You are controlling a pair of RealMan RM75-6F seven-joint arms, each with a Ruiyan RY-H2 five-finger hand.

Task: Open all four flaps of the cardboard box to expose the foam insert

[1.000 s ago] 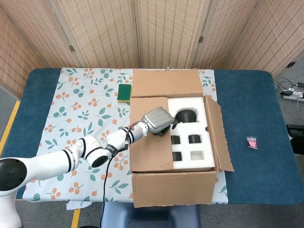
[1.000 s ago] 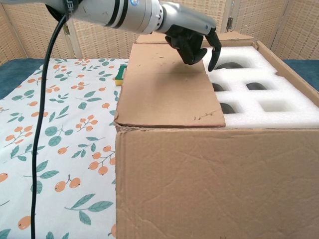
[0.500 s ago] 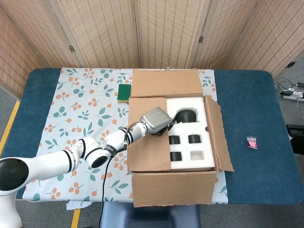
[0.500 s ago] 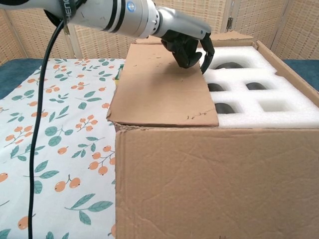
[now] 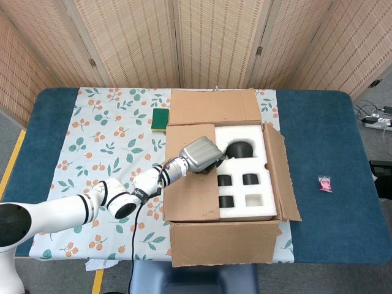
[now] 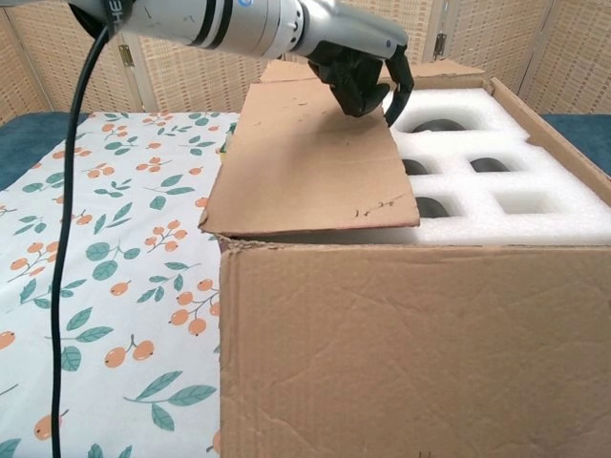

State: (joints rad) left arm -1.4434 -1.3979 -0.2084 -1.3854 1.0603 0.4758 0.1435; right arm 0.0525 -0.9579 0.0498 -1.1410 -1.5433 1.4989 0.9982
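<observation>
We hooked our left hand's [image 6: 361, 72] curled fingers [image 6: 396, 95] under the edge of the cardboard box's [image 5: 220, 242] last flap [image 6: 305, 162], and it lifted a bit more off the foam insert [image 5: 245, 171], so it was starting to open.

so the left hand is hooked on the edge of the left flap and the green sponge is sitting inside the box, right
Not quite. The left hand is at the left flap's edge, but the green sponge lies on the tablecloth outside the cardboard box, beside its far left corner. The head view shows this.
</observation>
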